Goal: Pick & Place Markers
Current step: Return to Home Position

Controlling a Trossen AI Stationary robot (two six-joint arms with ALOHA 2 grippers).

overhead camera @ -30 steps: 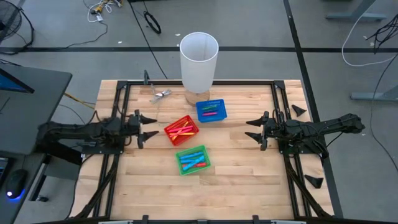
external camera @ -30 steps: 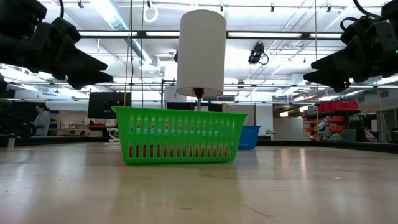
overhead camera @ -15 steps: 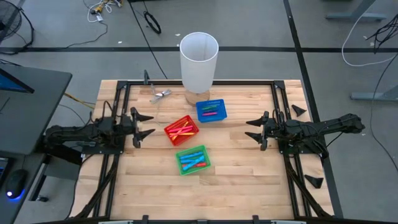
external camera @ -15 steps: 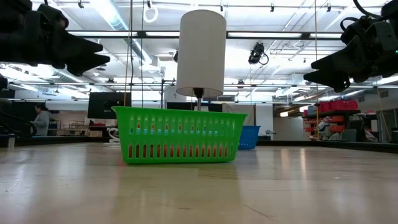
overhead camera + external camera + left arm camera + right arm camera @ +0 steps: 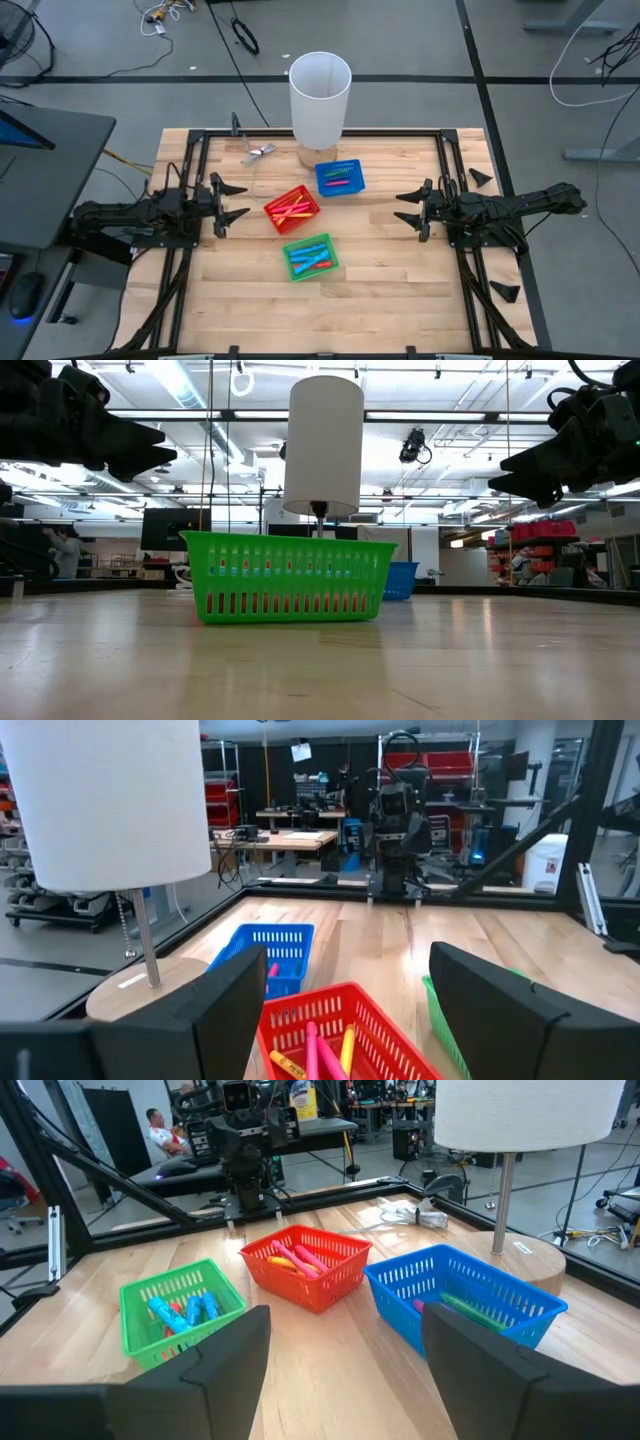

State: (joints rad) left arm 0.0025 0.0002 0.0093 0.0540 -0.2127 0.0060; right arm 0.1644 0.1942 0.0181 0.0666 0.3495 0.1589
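Bright ceiling lights spread even light, faint sheen on the table.

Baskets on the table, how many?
3. Red basket mid-table, blue basket beside the lamp, green basket beyond the red one, away from the lamp. None seem hidden.

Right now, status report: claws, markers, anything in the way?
Left claw open, empty, table's left. Right claw open, empty, table's right. Markers in red basket, blue basket, green basket. Lamp at far edge, apart from both.
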